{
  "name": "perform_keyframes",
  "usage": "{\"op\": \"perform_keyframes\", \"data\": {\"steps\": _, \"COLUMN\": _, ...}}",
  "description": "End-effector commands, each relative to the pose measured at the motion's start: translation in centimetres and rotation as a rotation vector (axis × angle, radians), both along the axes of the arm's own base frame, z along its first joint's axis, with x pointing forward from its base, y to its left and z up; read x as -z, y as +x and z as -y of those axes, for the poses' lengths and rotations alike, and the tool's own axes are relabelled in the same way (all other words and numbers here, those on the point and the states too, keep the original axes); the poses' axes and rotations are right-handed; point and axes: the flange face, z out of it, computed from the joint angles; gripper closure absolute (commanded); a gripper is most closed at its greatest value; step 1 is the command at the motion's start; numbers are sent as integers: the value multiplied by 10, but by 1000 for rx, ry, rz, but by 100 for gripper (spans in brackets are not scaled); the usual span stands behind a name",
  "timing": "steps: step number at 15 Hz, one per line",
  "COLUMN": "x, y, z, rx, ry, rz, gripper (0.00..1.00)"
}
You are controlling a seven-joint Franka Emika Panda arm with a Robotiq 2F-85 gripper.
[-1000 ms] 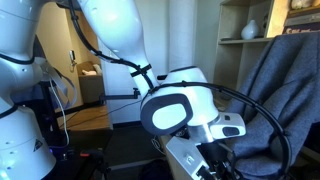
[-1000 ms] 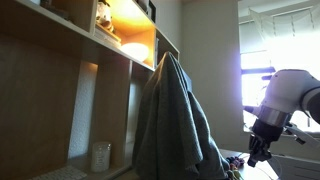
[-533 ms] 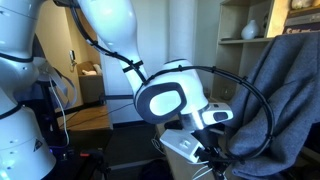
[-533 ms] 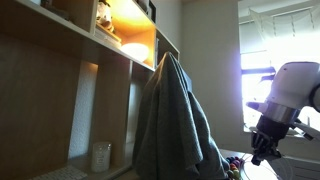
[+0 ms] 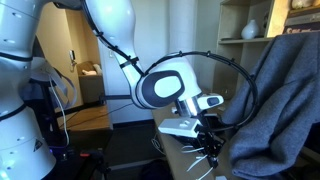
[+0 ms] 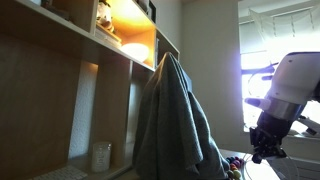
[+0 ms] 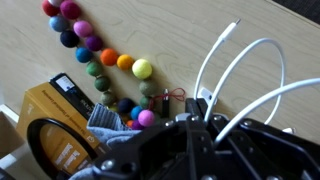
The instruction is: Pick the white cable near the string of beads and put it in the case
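Observation:
In the wrist view the white cable rises in thin loops from my gripper, which is shut on it at the bottom of the view. The string of beads, in many colours, runs from the top left down to the middle, just left of the fingers. In both exterior views the gripper hangs just above the wooden table top, and the beads lie below it. I cannot make out the case with certainty. A black curved rim shows at the lower left.
A yellow box with a black part on it lies left of the beads. A small dark piece with a red loop sits by the fingers. A large grey cloth hangs close by. Wooden shelves stand behind it.
The arm has swung and its wrist has turned, which carried the gripper further over the table. The jaws have stayed shut throughout.

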Motion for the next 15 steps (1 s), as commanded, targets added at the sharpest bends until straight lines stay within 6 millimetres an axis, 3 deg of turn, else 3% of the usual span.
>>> {"op": "perform_keyframes", "data": {"steps": 1, "x": -7, "y": -3, "z": -24, "rx": -24, "ry": -44, "rz": -37, "gripper": 99}}
{"op": "perform_keyframes", "data": {"steps": 9, "x": 2, "y": -3, "z": -71, "rx": -127, "ry": -115, "rz": -113, "gripper": 99}}
{"op": "perform_keyframes", "data": {"steps": 15, "x": 7, "y": -2, "z": -79, "rx": -175, "ry": -83, "rz": -140, "gripper": 99}}
